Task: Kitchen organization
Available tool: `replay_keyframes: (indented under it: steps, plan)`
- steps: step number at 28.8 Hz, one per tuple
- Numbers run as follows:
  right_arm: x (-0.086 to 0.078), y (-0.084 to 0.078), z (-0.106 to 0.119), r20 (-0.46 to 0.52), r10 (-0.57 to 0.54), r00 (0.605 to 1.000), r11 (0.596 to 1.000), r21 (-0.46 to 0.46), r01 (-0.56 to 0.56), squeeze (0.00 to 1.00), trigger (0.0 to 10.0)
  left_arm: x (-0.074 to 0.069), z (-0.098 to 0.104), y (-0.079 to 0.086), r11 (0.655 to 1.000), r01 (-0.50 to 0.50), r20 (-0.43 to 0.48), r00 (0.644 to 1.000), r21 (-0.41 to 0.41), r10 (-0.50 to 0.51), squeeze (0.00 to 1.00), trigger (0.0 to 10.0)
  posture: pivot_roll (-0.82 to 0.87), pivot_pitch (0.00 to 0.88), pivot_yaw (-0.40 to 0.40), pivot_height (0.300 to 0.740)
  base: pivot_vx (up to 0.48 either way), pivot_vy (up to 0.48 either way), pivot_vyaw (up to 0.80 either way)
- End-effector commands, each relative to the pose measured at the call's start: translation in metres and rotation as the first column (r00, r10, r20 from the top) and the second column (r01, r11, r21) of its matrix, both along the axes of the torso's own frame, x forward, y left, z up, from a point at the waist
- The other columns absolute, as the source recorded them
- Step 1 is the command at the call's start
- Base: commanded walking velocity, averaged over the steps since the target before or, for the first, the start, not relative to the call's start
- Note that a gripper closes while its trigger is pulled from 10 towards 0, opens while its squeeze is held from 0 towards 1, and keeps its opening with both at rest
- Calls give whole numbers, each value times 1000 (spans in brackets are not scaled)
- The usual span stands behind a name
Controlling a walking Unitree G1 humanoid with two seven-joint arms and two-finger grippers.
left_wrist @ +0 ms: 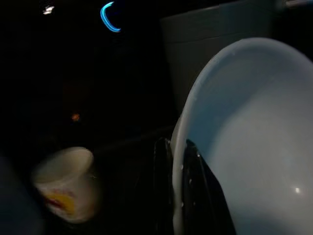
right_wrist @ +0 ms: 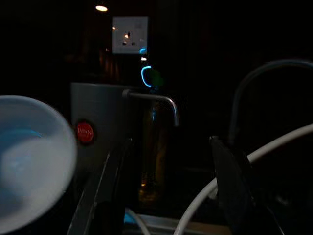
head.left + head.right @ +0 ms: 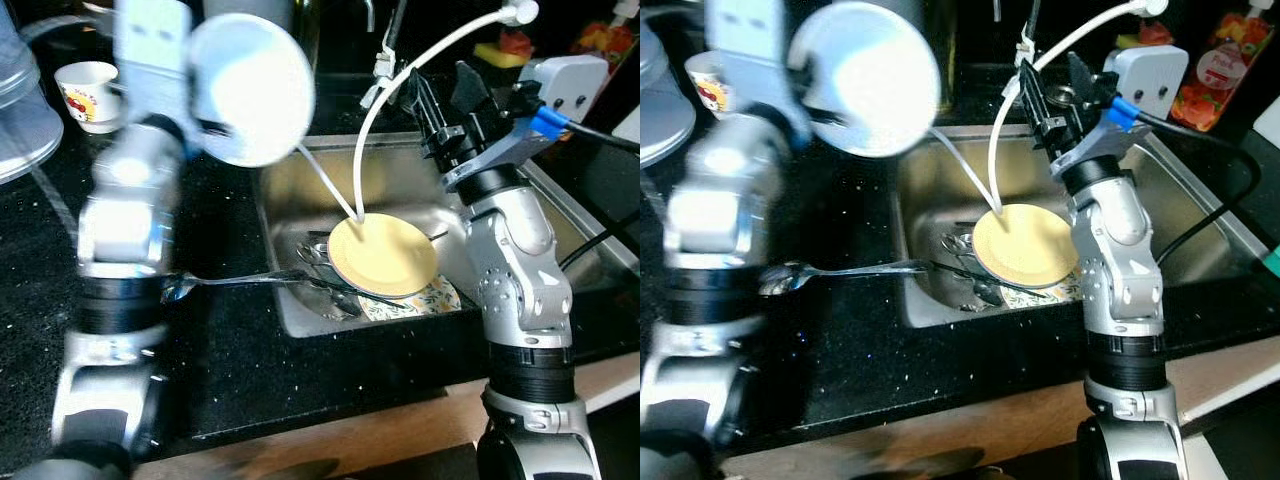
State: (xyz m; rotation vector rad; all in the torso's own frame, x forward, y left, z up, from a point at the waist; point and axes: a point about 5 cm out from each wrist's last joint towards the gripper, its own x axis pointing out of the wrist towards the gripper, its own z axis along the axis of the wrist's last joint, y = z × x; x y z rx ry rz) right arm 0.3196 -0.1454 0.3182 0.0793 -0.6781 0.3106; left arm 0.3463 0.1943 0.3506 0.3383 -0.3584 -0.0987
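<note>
My left gripper [image 1: 177, 147] is shut on the rim of a white bowl [image 3: 250, 88], one black finger on each side of the edge. It holds the bowl tilted in the air over the counter, at the sink's [image 3: 300, 180] left back corner. The bowl also appears in the right wrist view [image 2: 29, 161]. A yellow plate [image 3: 382, 255] leans in the sink on other dishes. My right gripper [image 3: 445, 100] hangs open above the sink's back edge, with nothing between its fingers.
A long spoon [image 3: 230, 283] lies across the sink's left rim onto the black counter. A patterned dish [image 3: 425, 300] lies under the yellow plate. A printed cup [image 3: 88, 95] stands at the back left. White cables [image 3: 400, 70] arc over the sink. A faucet [image 2: 156, 98] stands behind it.
</note>
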Motion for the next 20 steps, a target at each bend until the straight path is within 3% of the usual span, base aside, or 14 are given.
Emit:
replay_keyframes:
  steps: [1, 2, 4, 5, 8, 11, 12, 13, 14, 15, 16, 17, 18, 20]
  plan:
    - [-3, -2, 2, 17, -11, 1000, 1000, -7, 11, 0, 10000, -9, 1, 7, 984, 109, -44, 994, 143, -103, 0, 10000, 135, 50, -89, 740, 0, 0, 0]
    - [-3, -3, 1, 16, -11, 1000, 1000, -7, 11, 0, 10000, -14, 2, 15, 959, 146, -63, 989, 241, -135, 0, 10000, 153, 46, -81, 740, 0, 0, 0]
    - [-3, -2, 1, 16, -11, 1000, 1000, -7, 11, 0, 10000, -17, 5, 23, 942, 164, -72, 986, 293, -150, 0, 10000, 153, 46, -81, 740, 0, 0, 0]
    - [-3, -1, 1, 19, -10, 1000, 1000, -4, 10, 0, 10000, -19, 8, 37, 888, 202, -111, 979, 413, -171, 0, 10000, 151, 32, -73, 740, 0, 0, 0]
    - [-3, -1, 1, 20, -10, 1000, 1000, -4, 10, 0, 10000, -20, 7, 40, 864, 239, -140, 971, 443, -196, 0, 10000, 151, 32, -73, 740, 0, 0, 0]
    - [-3, -3, 1, 23, -20, 1000, 1000, -5, 20, 0, 10000, -32, -1, 45, 739, 438, -284, 898, 511, -336, 0, 10000, 144, 23, -66, 740, 0, 0, 0]
    - [-3, -3, 1, 23, -20, 1000, 1000, -5, 20, 0, 10000, -32, -1, 45, 739, 438, -284, 898, 511, -336, 0, 10000, 144, 23, -66, 740, 0, 0, 0]
    - [-3, -4, 1, 24, -23, 999, 1000, -5, 23, 0, 10000, -36, -4, 47, 696, 492, -335, 870, 523, -362, 0, 10000, 140, 21, -64, 740, 0, 0, 0]
    - [-3, -4, 1, 24, -23, 999, 1000, -5, 23, 0, 10000, -36, -4, 47, 696, 492, -335, 870, 523, -362, 0, 10000, 140, 21, -64, 740, 0, 0, 0]
    - [-3, -5, 1, 23, -27, 999, 1000, -4, 27, 0, 10000, -41, -7, 50, 653, 553, -395, 832, 518, -391, 0, 10000, 140, 21, -64, 740, 0, 0, 0]
    - [-3, -5, 1, 23, -27, 999, 1000, -4, 27, 0, 10000, -41, -7, 50, 653, 553, -395, 832, 518, -391, 0, 10000, 140, 21, -64, 740, 0, 0, 0]
    - [-3, -5, 0, 22, -30, 999, 1000, -4, 30, 0, 10000, -46, -8, 53, 622, 601, -439, 797, 502, -415, 0, 10000, 140, 22, -62, 740, 0, 0, 0]
    - [-3, -5, 0, 22, -30, 999, 1000, -4, 30, 0, 10000, -46, -8, 53, 622, 601, -439, 797, 502, -415, 0, 10000, 140, 22, -62, 740, 0, 0, 0]
    - [-3, -6, -1, 19, -34, 999, 999, -2, 34, 0, 10000, -55, -13, 55, 538, 697, -512, 715, 473, -476, 0, 10000, 139, 24, -60, 740, 0, 0, 0]
